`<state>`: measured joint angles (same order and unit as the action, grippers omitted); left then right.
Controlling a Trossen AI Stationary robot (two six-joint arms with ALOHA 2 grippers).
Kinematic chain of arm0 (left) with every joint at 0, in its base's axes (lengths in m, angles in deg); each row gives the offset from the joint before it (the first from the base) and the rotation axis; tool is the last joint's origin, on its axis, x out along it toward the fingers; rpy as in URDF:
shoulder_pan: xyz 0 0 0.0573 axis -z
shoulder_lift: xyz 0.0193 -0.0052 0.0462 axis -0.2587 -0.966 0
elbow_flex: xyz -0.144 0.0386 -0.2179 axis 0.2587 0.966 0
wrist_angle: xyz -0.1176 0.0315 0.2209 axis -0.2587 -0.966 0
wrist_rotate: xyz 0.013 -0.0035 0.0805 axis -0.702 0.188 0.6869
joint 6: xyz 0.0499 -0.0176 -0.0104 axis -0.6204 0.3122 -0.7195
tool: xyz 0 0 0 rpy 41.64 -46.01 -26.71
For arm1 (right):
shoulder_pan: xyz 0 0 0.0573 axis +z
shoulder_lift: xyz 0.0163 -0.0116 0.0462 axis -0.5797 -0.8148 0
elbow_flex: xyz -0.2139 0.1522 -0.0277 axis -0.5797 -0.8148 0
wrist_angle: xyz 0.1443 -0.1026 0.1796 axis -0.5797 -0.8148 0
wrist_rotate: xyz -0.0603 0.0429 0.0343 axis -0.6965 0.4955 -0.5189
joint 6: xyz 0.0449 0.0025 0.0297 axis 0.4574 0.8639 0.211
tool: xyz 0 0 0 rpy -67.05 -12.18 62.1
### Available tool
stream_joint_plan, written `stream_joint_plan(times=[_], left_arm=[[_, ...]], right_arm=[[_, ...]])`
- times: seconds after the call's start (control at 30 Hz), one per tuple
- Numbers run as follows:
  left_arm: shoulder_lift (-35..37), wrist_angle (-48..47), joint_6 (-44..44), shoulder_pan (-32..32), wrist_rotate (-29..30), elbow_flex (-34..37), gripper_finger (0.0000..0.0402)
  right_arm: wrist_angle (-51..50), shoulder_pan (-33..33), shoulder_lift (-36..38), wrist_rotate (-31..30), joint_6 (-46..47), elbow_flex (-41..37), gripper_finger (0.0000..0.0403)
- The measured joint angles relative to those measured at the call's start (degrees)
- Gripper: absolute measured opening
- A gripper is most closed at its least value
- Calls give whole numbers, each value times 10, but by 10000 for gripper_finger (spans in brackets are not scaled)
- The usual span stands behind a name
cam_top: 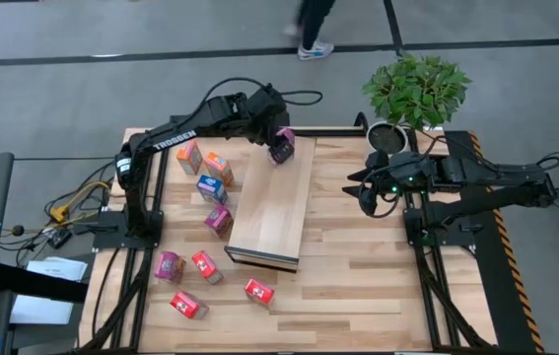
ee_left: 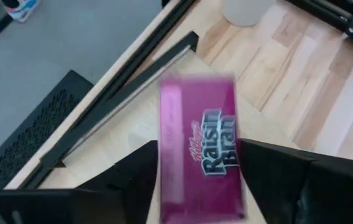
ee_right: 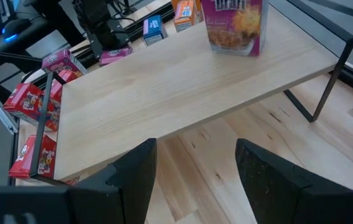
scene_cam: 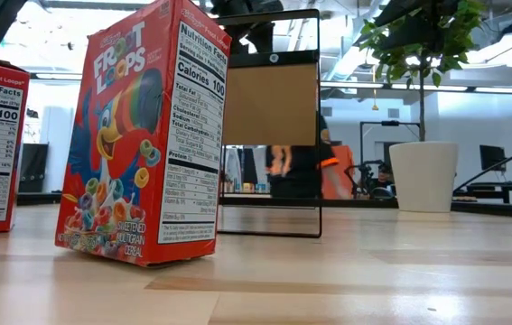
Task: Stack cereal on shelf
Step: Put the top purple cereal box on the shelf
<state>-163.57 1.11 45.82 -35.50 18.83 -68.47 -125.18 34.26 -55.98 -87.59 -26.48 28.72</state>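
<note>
My left gripper (cam_top: 277,141) is at the far end of the shelf (cam_top: 271,202), opening around a magenta-purple cereal box (ee_left: 201,149). The box also shows upright over the shelf's far end in the right wrist view (ee_right: 235,22). My right gripper (ee_right: 195,180) is open and empty, above the table right of the shelf (cam_top: 366,195). Several other cereal boxes, orange (cam_top: 189,156), blue (cam_top: 212,188), magenta (cam_top: 219,219) and red (cam_top: 258,292), are on the table left of and near the shelf. My left gripper has the magenta box between its two fingers, one on each side edge (ee_left: 164,186), its printed front facing the wrist camera. The fingers come from above. The box is upright with its bottom (ee_right: 232,50) at the shelf top; whether it rests there I cannot tell.
A potted plant (cam_top: 415,89) in a white pot stands at the table's far right corner. The shelf stands on thin dark metal legs (ee_right: 325,81). A red box (scene_cam: 143,135) stands close before the low camera. A person's feet (cam_top: 311,44) show on the floor beyond the table.
</note>
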Motion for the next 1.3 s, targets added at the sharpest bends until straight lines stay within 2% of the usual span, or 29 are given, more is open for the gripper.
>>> stream_joint_plan(times=[0.23,0.5,0.6,0.77,0.9,0.97,1.17,1.3], left_arm=[[0,-1,28,0,1,0,274],[32,-32,25,6,-10,-53,267],[37,-98,-6,14,-3,-75,241],[41,-185,-35,20,81,-62,153],[40,-186,-61,20,54,-31,47],[45,-184,-74,20,47,-12,14],[103,-116,-88,19,60,81,4],[171,29,-100,16,40,194,1]], right_arm=[[0,0,0,0,0,0,245],[-2,0,0,0,0,0,245],[-2,0,0,0,0,0,245],[-3,0,0,0,0,0,245],[-5,0,0,0,1,0,245],[-5,1,0,0,1,0,245],[-5,1,0,0,1,0,245],[-5,1,0,0,1,0,245]])
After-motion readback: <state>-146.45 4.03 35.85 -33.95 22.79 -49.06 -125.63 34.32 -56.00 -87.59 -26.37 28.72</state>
